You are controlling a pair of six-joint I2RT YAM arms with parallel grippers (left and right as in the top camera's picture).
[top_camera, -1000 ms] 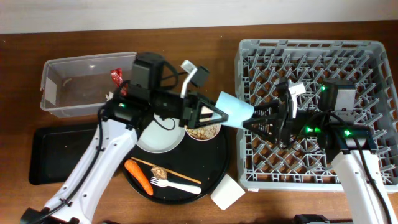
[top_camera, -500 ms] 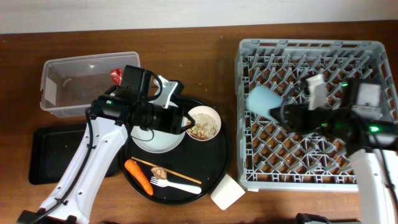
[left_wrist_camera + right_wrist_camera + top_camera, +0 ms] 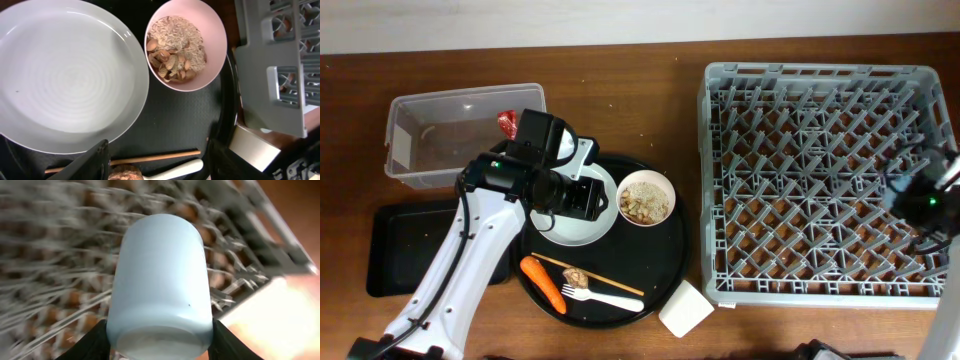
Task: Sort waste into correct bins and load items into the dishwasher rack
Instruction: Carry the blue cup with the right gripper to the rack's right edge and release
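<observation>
The right gripper [image 3: 159, 339] clamps the blue cup [image 3: 160, 275] by its near end, the cup's long axis running straight out from the fingers above the dishwasher rack [image 3: 45, 245] (pegs blurred beneath), while the left gripper [image 3: 157, 162] hangs wide and empty by the white round plate [image 3: 60, 75].

The pale blue plastic cup [image 3: 159, 280], a second ago stretched between both arms at the left edge of the large grey plastic pegged dishwasher rack [image 3: 800, 72], now sits clamped in the right end effector [image 3: 158, 341] alone. The right arm [image 3: 925, 198] has pulled from the rack's middle to its right rim, and the cup only partly shows from overhead. The left end effector [image 3: 157, 162], now empty, has drawn back over the round white plate [image 3: 65, 75], fingers apart.
</observation>
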